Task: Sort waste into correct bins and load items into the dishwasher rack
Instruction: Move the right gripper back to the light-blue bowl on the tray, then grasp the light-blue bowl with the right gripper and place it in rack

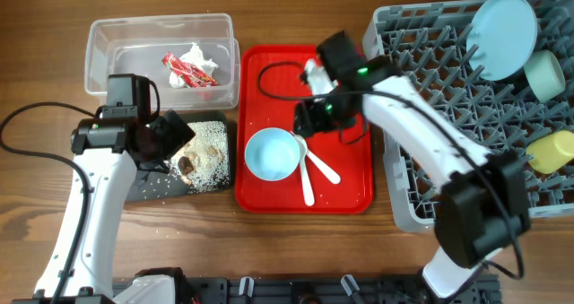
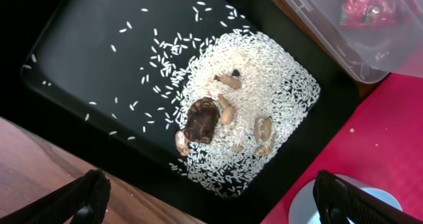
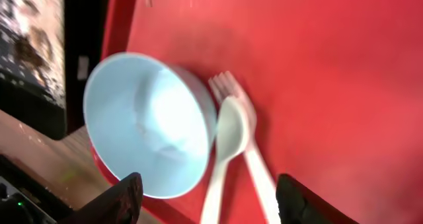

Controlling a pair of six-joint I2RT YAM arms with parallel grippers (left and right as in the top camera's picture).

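Observation:
The pale blue bowl (image 1: pixel 270 154) (image 3: pixel 149 123) sits on the red serving tray, with the white spoon (image 1: pixel 306 174) (image 3: pixel 228 135) and fork (image 1: pixel 323 168) (image 3: pixel 248 145) beside it. My right gripper (image 1: pixel 309 117) (image 3: pixel 208 197) is open and empty above them. My left gripper (image 1: pixel 166 141) (image 2: pixel 211 201) is open and empty over the black tray (image 1: pixel 143 187) (image 2: pixel 86 59), which holds rice and brown food scraps (image 1: pixel 202 156) (image 2: pixel 211 115). The clear tub (image 1: pixel 117 44) holds the red wrapper (image 1: pixel 188 69) and white tissue (image 1: pixel 197 55). The grey rack (image 1: pixel 430 80) holds the blue plate (image 1: pixel 500 35), green bowl (image 1: pixel 543 73) and yellow cup (image 1: pixel 552 152).
The red serving tray (image 1: pixel 345 174) lies between the black tray and the rack. The right arm's cable loops over the tray's upper part (image 1: pixel 278 75). Loose rice grains lie scattered in the black tray (image 2: pixel 152 45). The wooden table (image 1: pixel 36 62) shows around everything.

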